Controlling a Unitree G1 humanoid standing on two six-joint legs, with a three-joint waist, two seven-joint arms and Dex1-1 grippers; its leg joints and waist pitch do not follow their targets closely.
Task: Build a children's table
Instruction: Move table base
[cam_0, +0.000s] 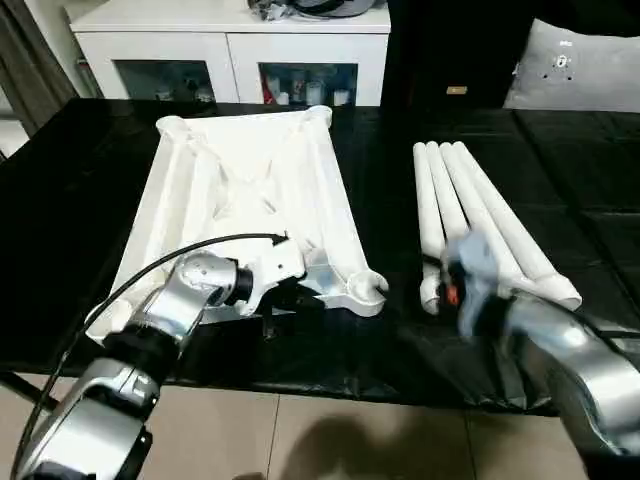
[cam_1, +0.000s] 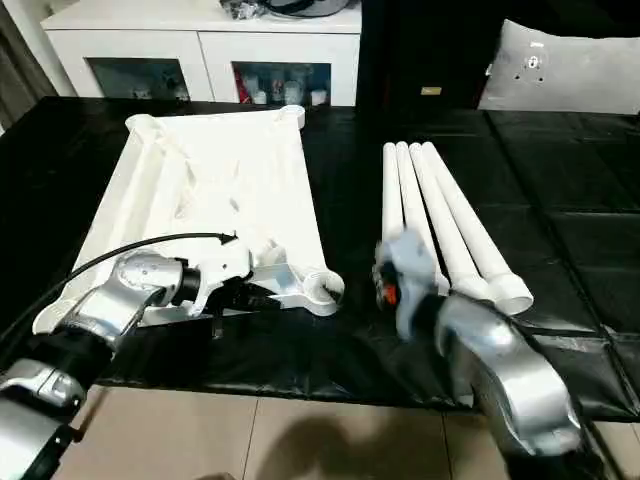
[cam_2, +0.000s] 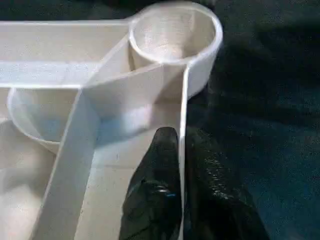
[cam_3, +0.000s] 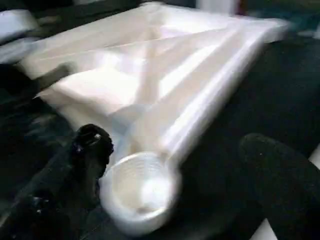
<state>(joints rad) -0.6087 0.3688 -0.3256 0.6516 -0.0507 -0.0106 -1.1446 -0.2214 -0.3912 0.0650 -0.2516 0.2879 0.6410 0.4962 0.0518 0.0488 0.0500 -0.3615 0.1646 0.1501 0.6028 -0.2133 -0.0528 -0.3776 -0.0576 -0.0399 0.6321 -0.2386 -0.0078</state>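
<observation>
Tabletop (cam_0: 250, 190) rim in the closed left gripper (cam_2: 181, 150), corner socket (cam_2: 172, 35) empty; right gripper (cam_3: 175, 165) wide open.

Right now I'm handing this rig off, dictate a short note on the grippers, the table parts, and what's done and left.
Left gripper: shut on the table top's side wall, beside the near corner socket.
Right gripper: open, holding nothing, near that same socket.
Table top lies underside up on the black surface; four legs lie together to its right.
Done: no leg fitted.
Left: all four legs into the sockets.
</observation>
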